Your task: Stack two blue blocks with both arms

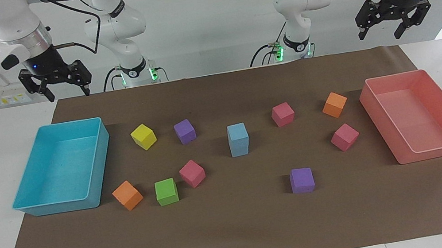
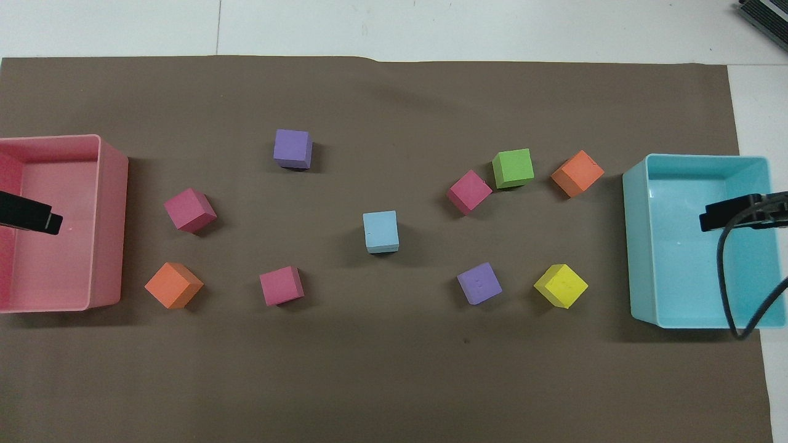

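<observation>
The two light blue blocks (image 1: 238, 139) stand stacked one on the other in the middle of the brown mat, and from overhead only the top one (image 2: 380, 229) shows. My left gripper (image 1: 385, 30) is open and empty, raised high over the pink tray's end of the table. My right gripper (image 1: 67, 92) is open and empty, raised high over the turquoise tray's end. Both hang well clear of the stack. One left finger (image 2: 34, 216) shows over the pink tray and one right finger (image 2: 729, 214) over the turquoise tray.
A turquoise tray (image 1: 68, 124) lies at the right arm's end and a pink tray (image 1: 395, 76) at the left arm's end. Loose cubes lie around the stack: yellow (image 1: 143, 136), green (image 1: 166, 191), two purple, two orange and three pink.
</observation>
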Controlling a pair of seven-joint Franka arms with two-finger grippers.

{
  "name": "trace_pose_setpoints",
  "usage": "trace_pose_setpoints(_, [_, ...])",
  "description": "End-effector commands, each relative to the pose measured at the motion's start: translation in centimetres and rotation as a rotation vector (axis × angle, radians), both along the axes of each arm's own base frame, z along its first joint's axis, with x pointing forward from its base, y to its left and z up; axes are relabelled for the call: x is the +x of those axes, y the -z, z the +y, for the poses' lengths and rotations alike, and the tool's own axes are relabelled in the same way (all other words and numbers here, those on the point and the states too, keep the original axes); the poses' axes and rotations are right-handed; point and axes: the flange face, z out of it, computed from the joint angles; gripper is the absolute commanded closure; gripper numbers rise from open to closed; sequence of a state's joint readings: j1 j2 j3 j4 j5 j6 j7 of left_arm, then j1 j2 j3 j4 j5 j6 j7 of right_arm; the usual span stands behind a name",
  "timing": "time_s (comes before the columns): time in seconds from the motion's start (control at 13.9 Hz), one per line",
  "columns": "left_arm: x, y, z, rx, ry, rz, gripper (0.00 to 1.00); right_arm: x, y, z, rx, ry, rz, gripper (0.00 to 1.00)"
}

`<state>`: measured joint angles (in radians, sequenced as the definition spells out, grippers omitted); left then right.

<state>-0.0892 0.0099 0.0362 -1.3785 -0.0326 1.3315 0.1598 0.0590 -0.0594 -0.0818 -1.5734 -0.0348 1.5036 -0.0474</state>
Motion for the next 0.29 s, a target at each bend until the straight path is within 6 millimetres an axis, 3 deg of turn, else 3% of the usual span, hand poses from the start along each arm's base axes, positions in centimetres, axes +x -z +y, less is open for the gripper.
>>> trace_pose_setpoints(0.0, [-0.79, -0.10, 0.22, -0.004, -0.009, 0.006, 0.00, -0.26, -0.20, 0.02, -0.009, -0.012, -0.013, 0.00])
trace_pose_setpoints(0.22, [-0.77, -0.11, 0.22, -0.004, -0.011, 0.005, 0.00, -0.28, -0.26, -0.14, -0.009, -0.012, -0.013, 0.00])
